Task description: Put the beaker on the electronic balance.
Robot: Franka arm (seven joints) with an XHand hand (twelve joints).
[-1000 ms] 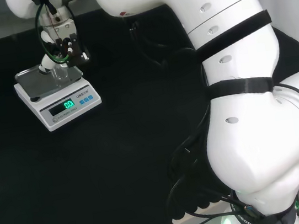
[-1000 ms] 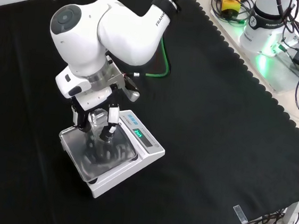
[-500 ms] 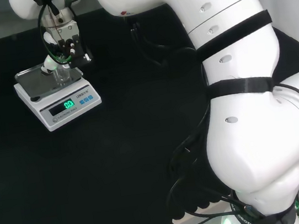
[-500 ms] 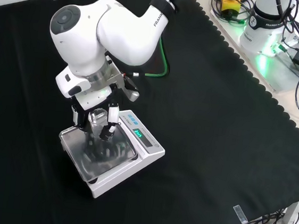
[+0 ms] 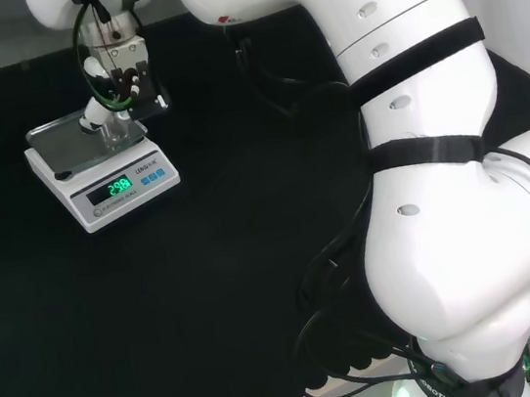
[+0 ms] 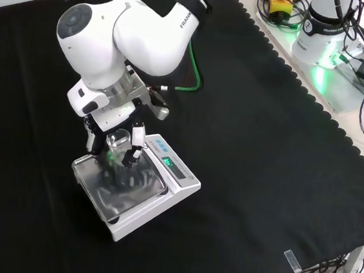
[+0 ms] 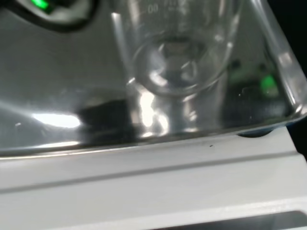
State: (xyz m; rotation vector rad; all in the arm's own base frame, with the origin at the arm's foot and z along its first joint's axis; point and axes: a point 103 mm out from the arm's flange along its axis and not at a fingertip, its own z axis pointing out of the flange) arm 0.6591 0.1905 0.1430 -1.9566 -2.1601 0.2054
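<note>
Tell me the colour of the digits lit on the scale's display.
Green digits on the white scale, clearest in the head view.

Even light, glare on pan (image 7: 57,120)

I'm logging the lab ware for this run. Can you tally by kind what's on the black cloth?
Beaker: 1, clear glass, standing on the pan
Electronic balance: 1
Total: 2
</note>
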